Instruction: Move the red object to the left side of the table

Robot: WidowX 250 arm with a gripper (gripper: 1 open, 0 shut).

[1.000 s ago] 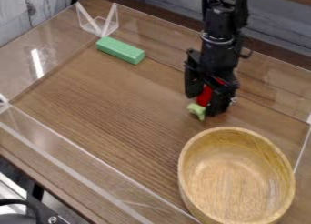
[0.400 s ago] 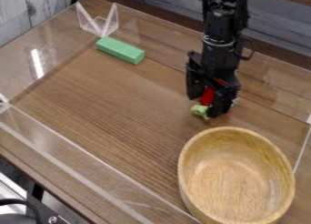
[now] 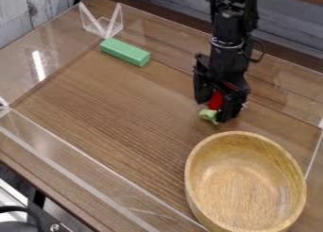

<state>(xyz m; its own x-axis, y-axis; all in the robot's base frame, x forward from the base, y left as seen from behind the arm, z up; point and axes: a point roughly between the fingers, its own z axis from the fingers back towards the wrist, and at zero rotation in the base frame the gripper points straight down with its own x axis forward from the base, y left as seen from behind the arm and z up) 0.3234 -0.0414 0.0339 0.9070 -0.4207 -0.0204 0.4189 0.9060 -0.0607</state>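
Note:
The red object is a small glossy toy fruit with a light green stem end, lying on the table right of centre, just beyond the wooden bowl. My black gripper points straight down over it, lowered to the tabletop. Its jaws stand open on either side of the fruit, which shows between the fingers. Whether the fingers touch the fruit I cannot tell.
A round light wooden bowl sits at the near right corner, close below the gripper. A flat green block lies at the back left. Low clear acrylic walls edge the tabletop.

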